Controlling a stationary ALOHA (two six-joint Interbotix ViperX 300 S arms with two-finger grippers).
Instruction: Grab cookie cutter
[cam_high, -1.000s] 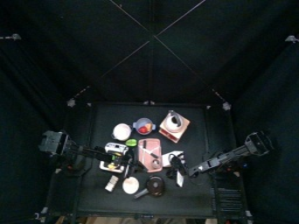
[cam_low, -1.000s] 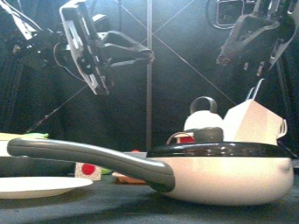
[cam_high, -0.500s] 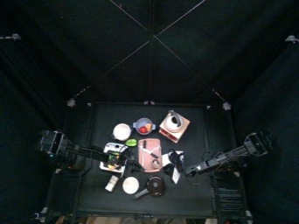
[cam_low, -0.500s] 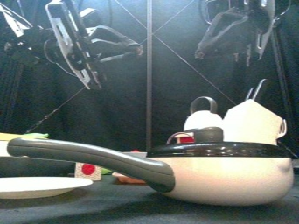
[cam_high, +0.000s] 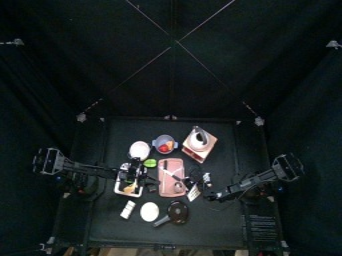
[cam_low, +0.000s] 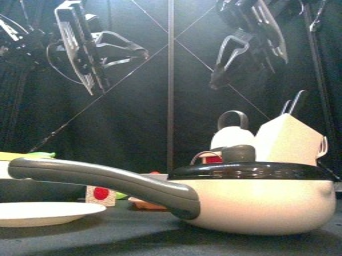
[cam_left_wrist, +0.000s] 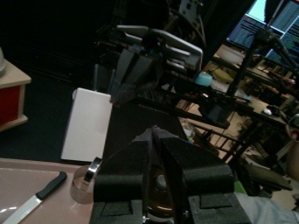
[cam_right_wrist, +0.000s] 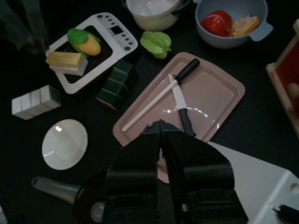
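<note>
Cookie cutter (cam_left_wrist: 87, 171): you can read it best in the left wrist view, as a small metal ring on the pink cutting board (cam_left_wrist: 47, 175), near the board's edge and close to the knife (cam_left_wrist: 41, 194). In the right wrist view it is hidden behind the gripper's fingers.

Right gripper (cam_right_wrist: 162, 147): the jaws are drawn nearly together and you can see nothing between them. In its own view the tips hang over the near end of the pink board. They are not touching it. In the front view this gripper hangs high above the table, well clear of everything on it.

Left gripper (cam_left_wrist: 156, 140): the jaws are apart, with nothing visibly clamped. The ring lies off to one side of them, near but not between them. In the front view this gripper is also held high.

The front view gives you no sight of the cutter. The pan (cam_low: 247, 195) and its long handle fill the foreground, with the white plate (cam_low: 40, 213) beside them.

Top view: the pink board sits mid-table between the two arms. The cutter shows there as a small ring on the board.
</note>
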